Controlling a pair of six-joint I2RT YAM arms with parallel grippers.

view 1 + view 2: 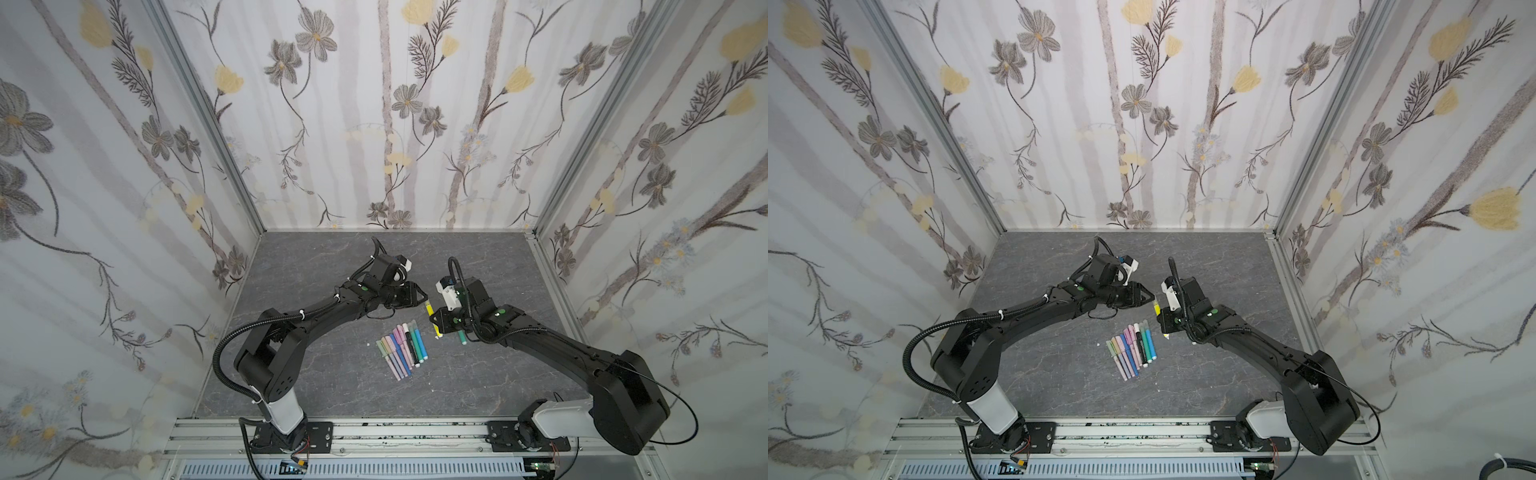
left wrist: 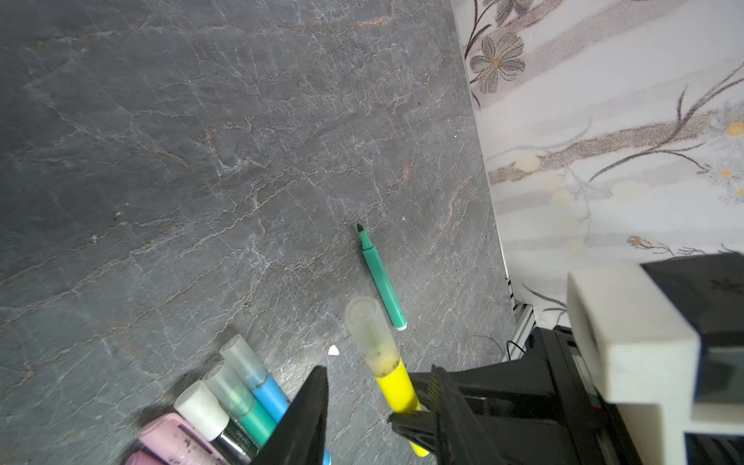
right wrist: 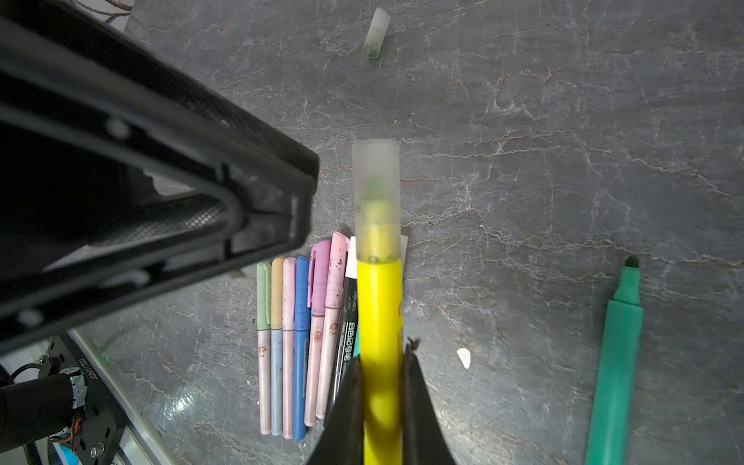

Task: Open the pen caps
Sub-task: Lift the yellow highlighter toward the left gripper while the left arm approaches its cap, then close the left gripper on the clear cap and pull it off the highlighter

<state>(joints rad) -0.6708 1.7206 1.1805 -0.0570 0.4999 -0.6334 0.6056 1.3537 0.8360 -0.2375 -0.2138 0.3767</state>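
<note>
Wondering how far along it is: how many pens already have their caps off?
1: the green pen lying alone on the table, tip bare. The yellow pen in the right gripper and the pens in the row look capped, though some are partly hidden.

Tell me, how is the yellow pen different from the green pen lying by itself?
The yellow plastic marker pen is held up by the right gripper; the teal-green plastic marker pen lies flat on the grey stone-look table. The yellow one wears its cloudy translucent cap; the green one's dark tip is bare. Both are thick markers.
</note>
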